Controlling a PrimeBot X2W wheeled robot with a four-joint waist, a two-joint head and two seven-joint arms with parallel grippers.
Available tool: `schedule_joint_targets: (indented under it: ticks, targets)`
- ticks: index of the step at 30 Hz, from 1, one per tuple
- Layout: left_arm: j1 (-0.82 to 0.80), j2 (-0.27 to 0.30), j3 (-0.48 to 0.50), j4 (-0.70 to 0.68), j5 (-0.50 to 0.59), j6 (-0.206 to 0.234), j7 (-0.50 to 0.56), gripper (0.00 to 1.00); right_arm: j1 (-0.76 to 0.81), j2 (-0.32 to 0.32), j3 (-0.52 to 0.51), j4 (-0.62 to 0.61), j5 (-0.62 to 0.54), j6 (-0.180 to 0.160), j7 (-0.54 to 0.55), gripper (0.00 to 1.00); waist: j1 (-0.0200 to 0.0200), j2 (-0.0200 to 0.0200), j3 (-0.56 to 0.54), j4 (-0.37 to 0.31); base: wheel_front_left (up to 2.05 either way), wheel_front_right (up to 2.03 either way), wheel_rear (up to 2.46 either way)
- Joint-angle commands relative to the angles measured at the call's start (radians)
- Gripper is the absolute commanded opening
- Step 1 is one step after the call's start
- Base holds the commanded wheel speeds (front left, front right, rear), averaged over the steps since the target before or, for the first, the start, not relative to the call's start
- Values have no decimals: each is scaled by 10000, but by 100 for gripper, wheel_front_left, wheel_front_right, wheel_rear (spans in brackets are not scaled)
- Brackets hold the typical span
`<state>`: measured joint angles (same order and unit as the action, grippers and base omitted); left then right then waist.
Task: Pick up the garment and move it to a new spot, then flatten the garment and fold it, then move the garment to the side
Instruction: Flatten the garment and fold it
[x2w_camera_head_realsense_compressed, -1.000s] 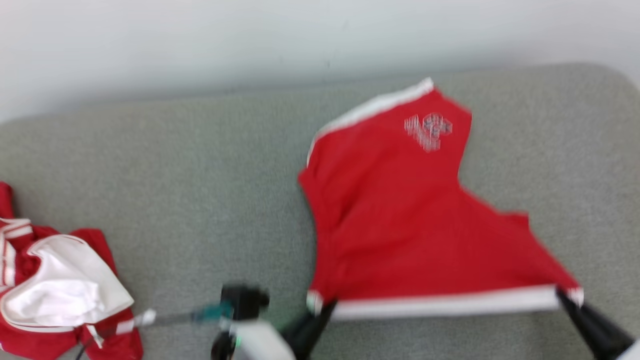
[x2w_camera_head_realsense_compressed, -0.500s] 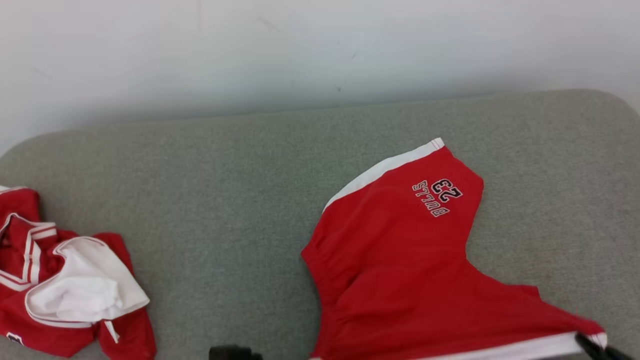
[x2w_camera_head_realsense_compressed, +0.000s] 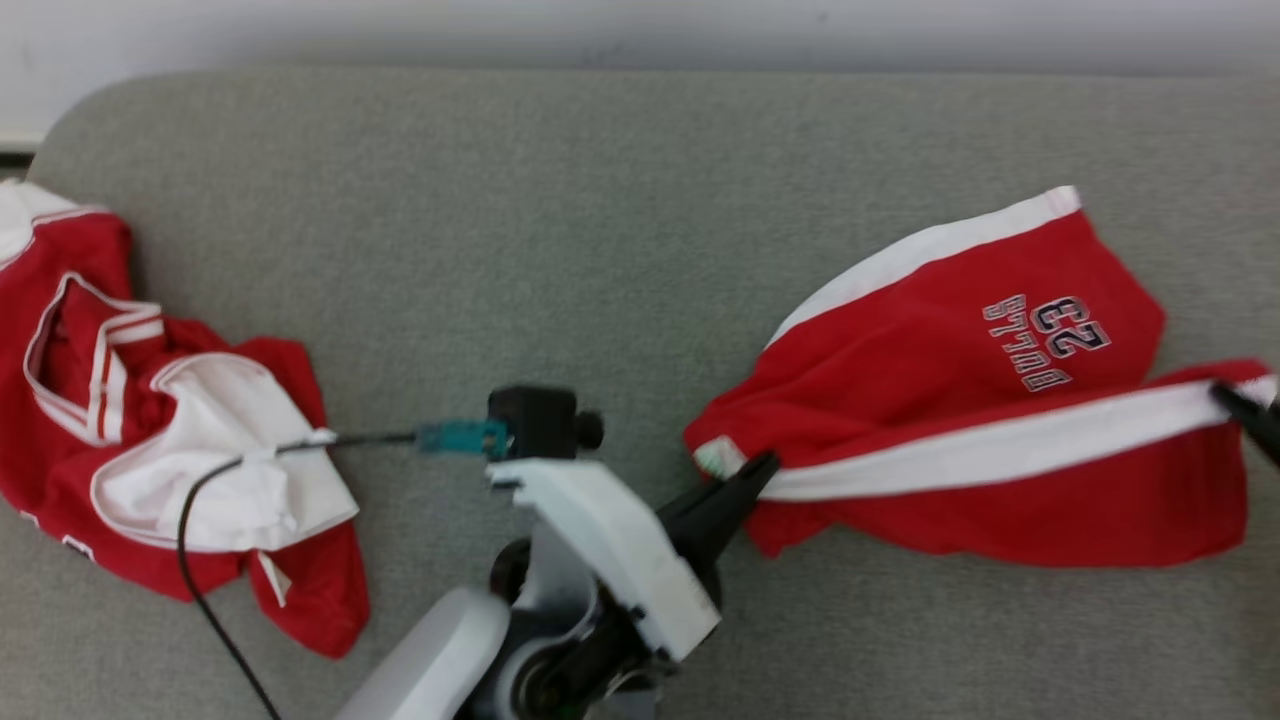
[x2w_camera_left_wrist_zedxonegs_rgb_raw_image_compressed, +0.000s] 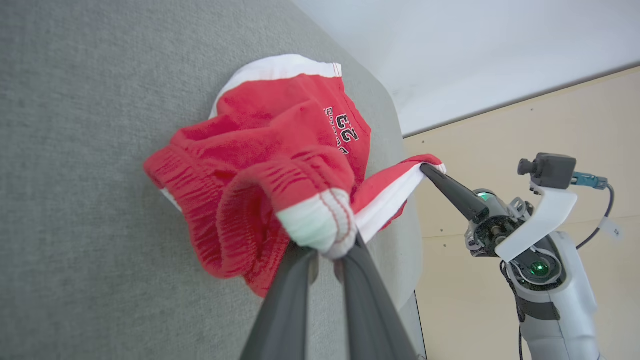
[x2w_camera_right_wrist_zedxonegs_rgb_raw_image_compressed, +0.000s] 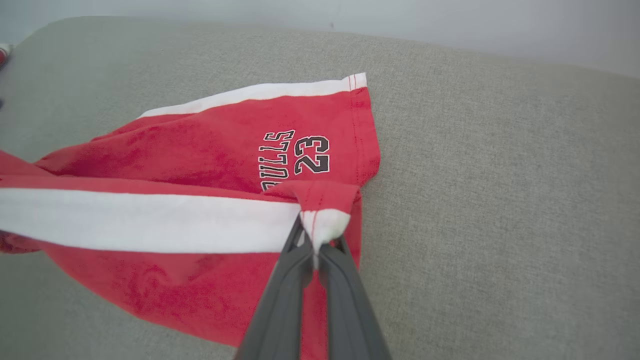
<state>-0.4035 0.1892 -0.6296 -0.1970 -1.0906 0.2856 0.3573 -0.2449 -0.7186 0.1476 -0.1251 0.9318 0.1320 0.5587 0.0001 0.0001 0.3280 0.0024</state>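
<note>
Red shorts (x2w_camera_head_realsense_compressed: 900, 340) with white side stripes and a "BULLS 23" print lie on the grey cushion (x2w_camera_head_realsense_compressed: 600, 200), right of centre. My left gripper (x2w_camera_head_realsense_compressed: 765, 468) is shut on the waistband corner, seen close up in the left wrist view (x2w_camera_left_wrist_zedxonegs_rgb_raw_image_compressed: 330, 250). Near the head view's right edge, my right gripper (x2w_camera_head_realsense_compressed: 1225, 395) is shut on the hem corner of the same striped edge (x2w_camera_right_wrist_zedxonegs_rgb_raw_image_compressed: 317, 235). That edge is stretched between the two grippers, lifted above the printed leg (x2w_camera_right_wrist_zedxonegs_rgb_raw_image_compressed: 200, 145), with red cloth hanging under it. The right gripper (x2w_camera_left_wrist_zedxonegs_rgb_raw_image_compressed: 427, 170) also shows in the left wrist view.
A second garment, a crumpled red and white jersey (x2w_camera_head_realsense_compressed: 150, 430), lies at the cushion's left end. A thin black cable (x2w_camera_head_realsense_compressed: 200, 500) from my left wrist camera loops in front of it. The cushion's back edge meets a pale wall (x2w_camera_head_realsense_compressed: 640, 20).
The head camera has shifted. Both grippers have carried the white-striped edge away from me, from the near side to above the printed leg, so the shorts are now doubled over.
</note>
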Motion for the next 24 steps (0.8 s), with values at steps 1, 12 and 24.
schedule_joint_targets:
  ticks: [1, 12, 24]
  targets:
    - [-545, -317, -23, 239, -106, 246, 298, 0, -688, 60, -24, 318, -155, -26, 200, 0, -1, -1, 792, 664, 0, 0, 0]
    - [-3005, -1235, 9, 2386, -308, 1276, 790, 0, -3573, 431, 780, 2159, -1023, -26, 456, 0, -1, -1, 1661, 1128, 0, 0, 0]
    - [-3431, -1354, -343, 2889, -616, 1157, 129, 100, -4619, 476, 1470, 3355, -1082, -26, -477, 0, -1, -1, 1642, 1296, 0, 0, 0]
